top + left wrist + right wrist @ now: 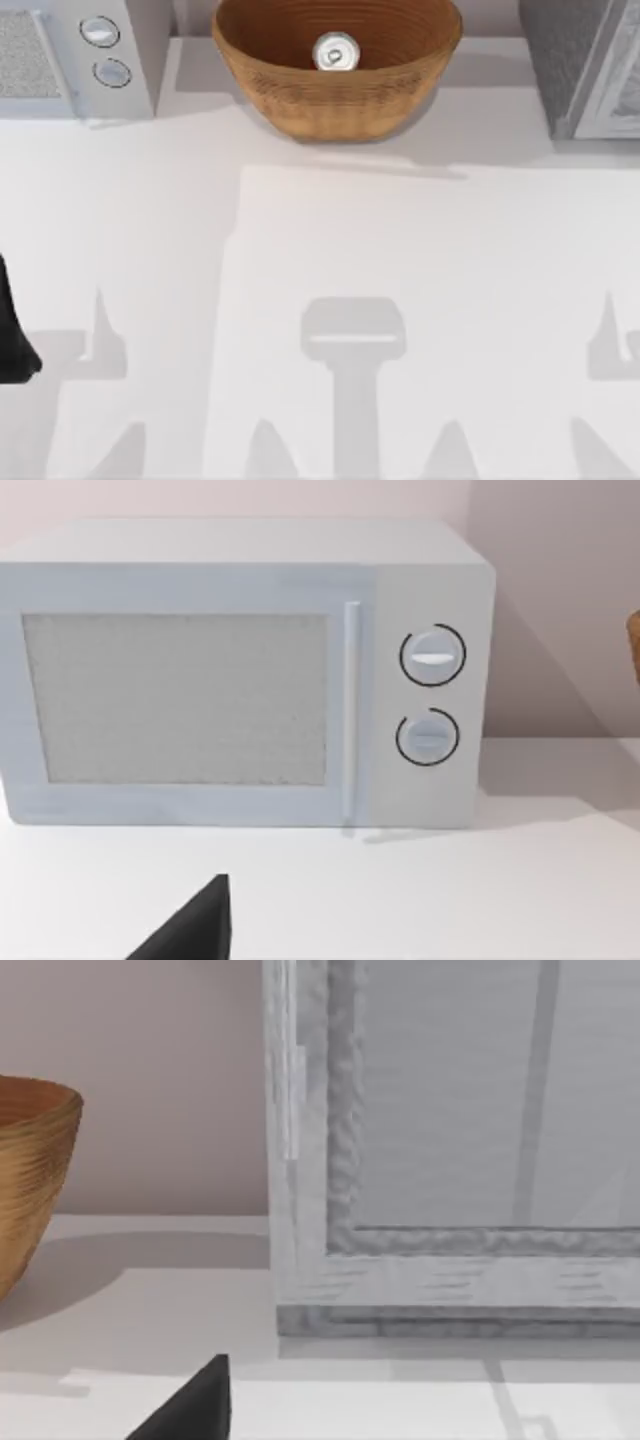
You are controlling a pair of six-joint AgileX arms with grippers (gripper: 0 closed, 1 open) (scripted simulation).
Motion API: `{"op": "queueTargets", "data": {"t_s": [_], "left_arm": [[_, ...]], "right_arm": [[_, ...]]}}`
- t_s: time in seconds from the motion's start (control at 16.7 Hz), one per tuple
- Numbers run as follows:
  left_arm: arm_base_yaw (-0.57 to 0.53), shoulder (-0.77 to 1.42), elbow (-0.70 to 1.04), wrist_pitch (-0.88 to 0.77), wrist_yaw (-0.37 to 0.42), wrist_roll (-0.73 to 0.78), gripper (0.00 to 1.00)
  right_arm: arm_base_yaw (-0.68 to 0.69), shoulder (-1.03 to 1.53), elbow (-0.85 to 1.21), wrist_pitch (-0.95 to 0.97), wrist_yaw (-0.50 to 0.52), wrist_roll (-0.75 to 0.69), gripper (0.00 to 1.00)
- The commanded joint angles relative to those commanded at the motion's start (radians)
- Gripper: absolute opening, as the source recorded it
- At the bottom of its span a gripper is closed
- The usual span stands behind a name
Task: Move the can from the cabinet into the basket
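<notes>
The can [335, 52] sits in the basket [335, 70], far centre of the desk [330, 280]. We judge the job done; best we keep both arms parked, and we cannot tell either tool's state.

The basket [300, 95] is tan-brown wicker with a ribbed horizontal weave, darker brown inside; the can [335, 52] in it shows a shiny silver top; the cabinet [560, 60] is grey and speckled, its door frame [300, 1260] white; the microwave [420, 780] is white with a pale bluish tint, its window [175, 698] a finely speckled light grey, its two knobs [432, 656] silver within dark rings; the table [320, 260] is white with soft grey shadows; the wall [150, 1090] is pale pinkish beige; the left arm [12, 330] is black.
</notes>
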Motion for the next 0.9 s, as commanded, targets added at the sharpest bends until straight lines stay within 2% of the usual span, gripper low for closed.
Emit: {"op": "queueTargets", "data": {"t_s": [0.18,0.36,0.9], "left_arm": [[0.000,0.000,0.000,0.000,0.000,0.000,1.00],[0.000,0.000,0.000,0.000,0.000,0.000,1.00],[0.000,0.000,0.000,0.000,0.000,0.000,1.00]], "right_arm": [[-0.054,0.065,0.024,0.063,-0.056,0.001,1.00],[-0.172,0.225,0.069,0.203,-0.174,0.004,1.00],[-0.695,1.023,0.248,0.814,-0.682,0.016,1.00]]}}
